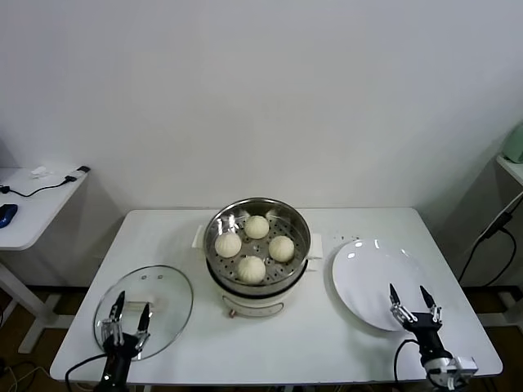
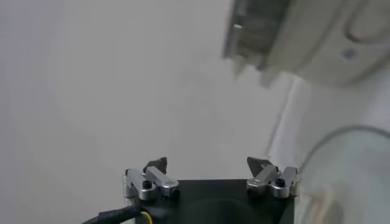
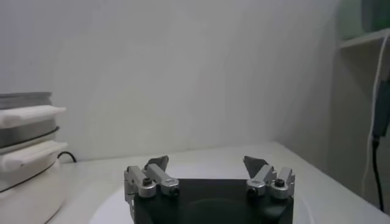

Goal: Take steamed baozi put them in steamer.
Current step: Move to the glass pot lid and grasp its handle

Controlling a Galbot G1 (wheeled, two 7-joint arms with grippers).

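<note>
Four pleated, domed, cream-white baozi (image 1: 252,247) sit in a ring on the perforated tray inside the shiny steel steamer (image 1: 300,233), which stands mid-table toward the back edge. The plate (image 1: 368,282) lies bare near the right edge; the glass lid (image 1: 167,298) lies near the front-left corner. The left gripper (image 1: 129,317) hovers over the lid, the right gripper (image 1: 413,301) over the plate's front rim, both with fingers apart and holding nothing. The table (image 1: 310,343) is open along the front edge between them.

We see a white desk (image 1: 163,237) carrying the steamer (image 1: 257,260) at its middle, a round glass lid (image 1: 144,310) lying flat near the front left corner and a flat white plate (image 1: 377,282) on the right.
</note>
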